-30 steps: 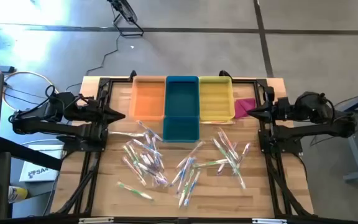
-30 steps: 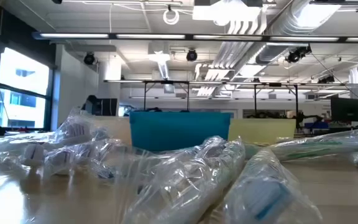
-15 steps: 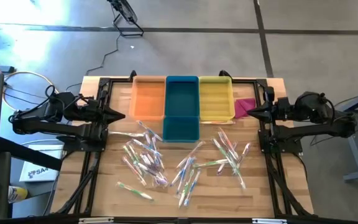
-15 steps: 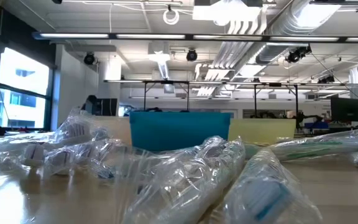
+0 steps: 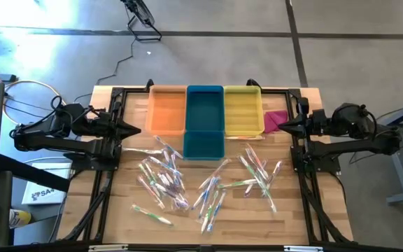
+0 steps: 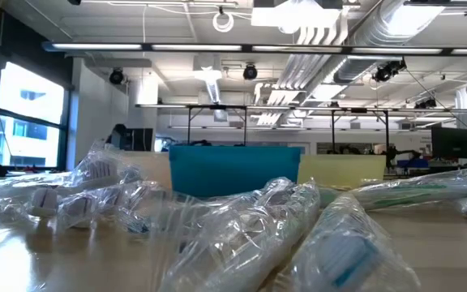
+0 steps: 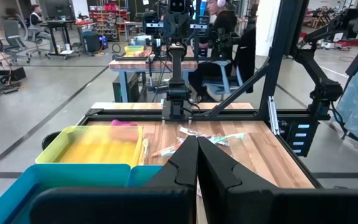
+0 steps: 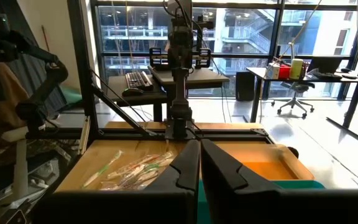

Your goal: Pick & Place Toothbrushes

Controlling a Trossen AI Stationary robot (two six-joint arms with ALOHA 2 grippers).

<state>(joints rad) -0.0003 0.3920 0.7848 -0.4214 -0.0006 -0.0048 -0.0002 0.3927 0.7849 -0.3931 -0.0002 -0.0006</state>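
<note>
Currently the left gripper [image 5: 133, 129] is at the left edge of the table [image 5: 306, 217] in the high view, its two fingers pressed together to a point and holding nothing. The right gripper [image 5: 284, 124] stands opposite at the right edge, fingers also closed together and empty; it points toward the centre, just beside the pink cloth [image 5: 275, 119]. Both grippers are beside the row of bins and well apart from the toothbrushes [image 5: 163, 178]. Three bins sit at the upper middle of the frame, touching side by side: an orange bin [image 5: 166, 110], a blue bin [image 5: 204, 122] which reaches further down, and a yellow bin [image 5: 243, 110]. The toothbrushes lie loose on the wood below the bins, in two scattered groups, one at lower left of centre and another at lower right [image 5: 257, 171]. None is visible inside a bin from above. In the low view the clear wrappers [image 6: 250, 227] fill the lower frame, with the blue bin [image 6: 233, 169] behind them.
</note>
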